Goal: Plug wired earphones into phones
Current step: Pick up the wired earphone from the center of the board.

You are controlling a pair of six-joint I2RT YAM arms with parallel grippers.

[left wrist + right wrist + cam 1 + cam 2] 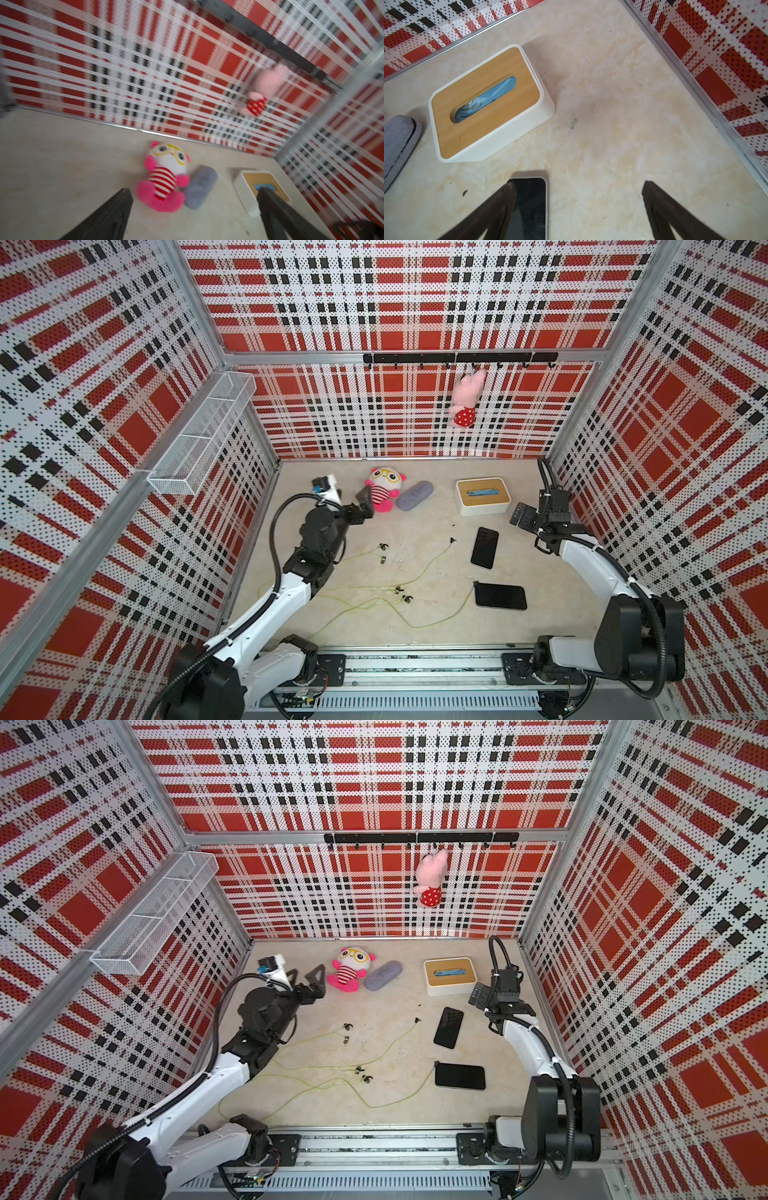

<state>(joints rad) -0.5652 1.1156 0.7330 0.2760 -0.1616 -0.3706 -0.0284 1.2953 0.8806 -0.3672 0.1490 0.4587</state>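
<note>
Judging about half done. Seeing one plug (476,583) touching a corner of the nearer phone, well before the tissue box (484,510), seemingly inserted; seeing the second plug (452,540) lying apart from the farther phone. Counting two phones, two wired earphones (409,598), on the surface (415,526). Finding left end effector (304,973) and right end effector (579,185) spread wide, gripping nothing.

- Bright, even light for you; shadows are soft.
- Your left wrist view is motion-blurred.
- Both top views bow the walls (83,406) at the edges.
</note>
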